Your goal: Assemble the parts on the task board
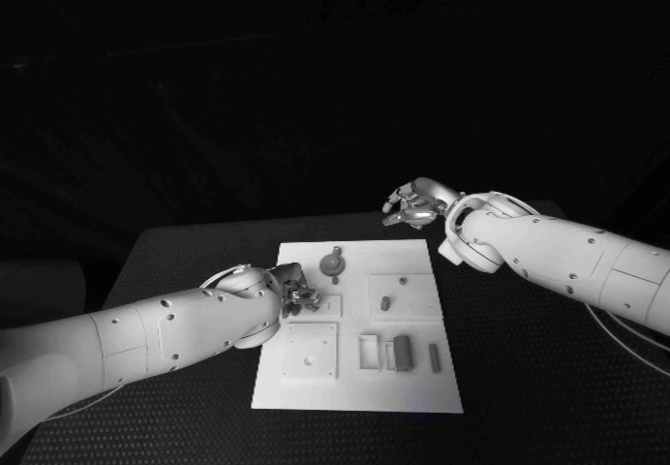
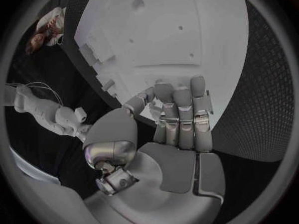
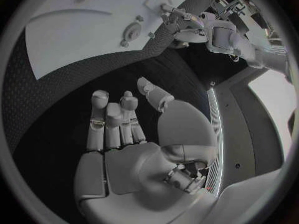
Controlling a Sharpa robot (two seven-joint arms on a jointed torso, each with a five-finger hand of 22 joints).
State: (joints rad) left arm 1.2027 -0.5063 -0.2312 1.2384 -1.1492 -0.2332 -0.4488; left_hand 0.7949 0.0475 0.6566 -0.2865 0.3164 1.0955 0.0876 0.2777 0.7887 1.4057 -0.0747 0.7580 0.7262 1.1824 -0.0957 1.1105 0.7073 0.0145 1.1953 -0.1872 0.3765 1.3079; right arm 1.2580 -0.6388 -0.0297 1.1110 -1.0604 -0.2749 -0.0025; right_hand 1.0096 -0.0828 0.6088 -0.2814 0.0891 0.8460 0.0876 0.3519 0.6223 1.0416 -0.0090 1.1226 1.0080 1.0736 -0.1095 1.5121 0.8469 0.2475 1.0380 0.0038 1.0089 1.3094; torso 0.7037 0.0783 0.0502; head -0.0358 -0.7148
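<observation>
The white board [image 1: 356,383] lies nearest, in the middle of the black table [image 1: 531,397], its long axis running away from the robot. Near its front edge an upright dark peg [image 1: 404,353] stands beside a rectangular slot [image 1: 370,353], with a thinner bar [image 1: 435,357] alongside. A round part [image 1: 332,262] sits toward the far end. The left hand [image 1: 297,293] hangs over the board's left edge, fingers curled and close together, most likely holding something. The right hand [image 1: 413,205] hovers beyond the far right corner, fingers loosely spread and empty.
</observation>
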